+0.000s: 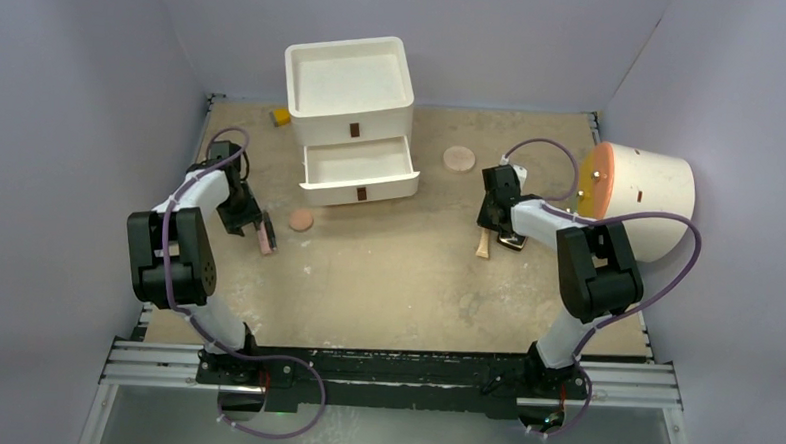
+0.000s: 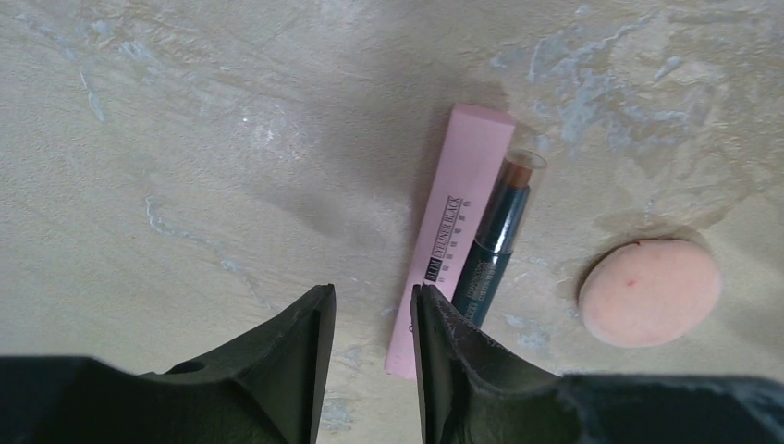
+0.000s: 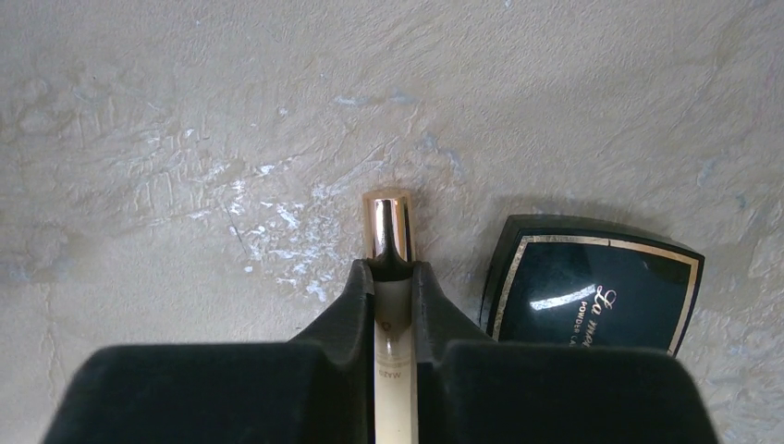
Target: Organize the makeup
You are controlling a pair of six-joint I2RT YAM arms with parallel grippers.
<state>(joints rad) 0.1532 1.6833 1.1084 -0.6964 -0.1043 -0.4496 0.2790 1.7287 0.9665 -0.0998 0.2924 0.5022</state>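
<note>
My left gripper (image 1: 253,228) (image 2: 373,294) is open and empty, low over the table. Its right finger stands over the near end of the slim pink-and-black stick (image 1: 265,239), which shows as a pink box (image 2: 458,213) beside a dark stick (image 2: 499,231). One peach disc (image 1: 301,220) (image 2: 649,291) lies to their right, the other (image 1: 459,158) right of the drawers. My right gripper (image 1: 493,226) (image 3: 392,268) is shut on the tan tube (image 1: 483,246), whose gold cap (image 3: 388,227) sticks out past the fingertips, close to the table. The black square compact (image 1: 513,242) (image 3: 592,296) lies beside it. The white patterned box is out of view.
A white two-drawer unit (image 1: 353,90) stands at the back centre, its lower drawer (image 1: 359,166) pulled open. A small yellow block (image 1: 280,117) lies to its left. A big cream cylinder with an orange face (image 1: 640,198) lies at the right wall.
</note>
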